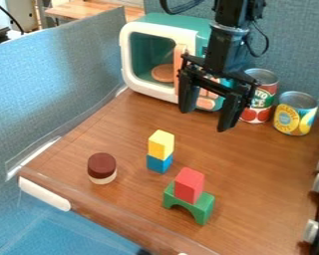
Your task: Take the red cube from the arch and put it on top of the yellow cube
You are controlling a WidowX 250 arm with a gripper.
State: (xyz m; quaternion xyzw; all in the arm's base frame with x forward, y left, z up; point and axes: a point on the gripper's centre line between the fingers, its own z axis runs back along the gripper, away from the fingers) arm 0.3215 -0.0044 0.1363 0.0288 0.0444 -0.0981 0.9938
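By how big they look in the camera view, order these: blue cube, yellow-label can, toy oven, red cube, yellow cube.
1. Toy oven
2. Yellow-label can
3. Red cube and yellow cube: not ranked; red looks slightly bigger but sits nearer the camera
4. Blue cube, its top covered

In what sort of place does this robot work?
Probably a toy kitchen set up for play-like robot tests: a teal-and-white toy oven, two food cans and stacked coloured blocks.
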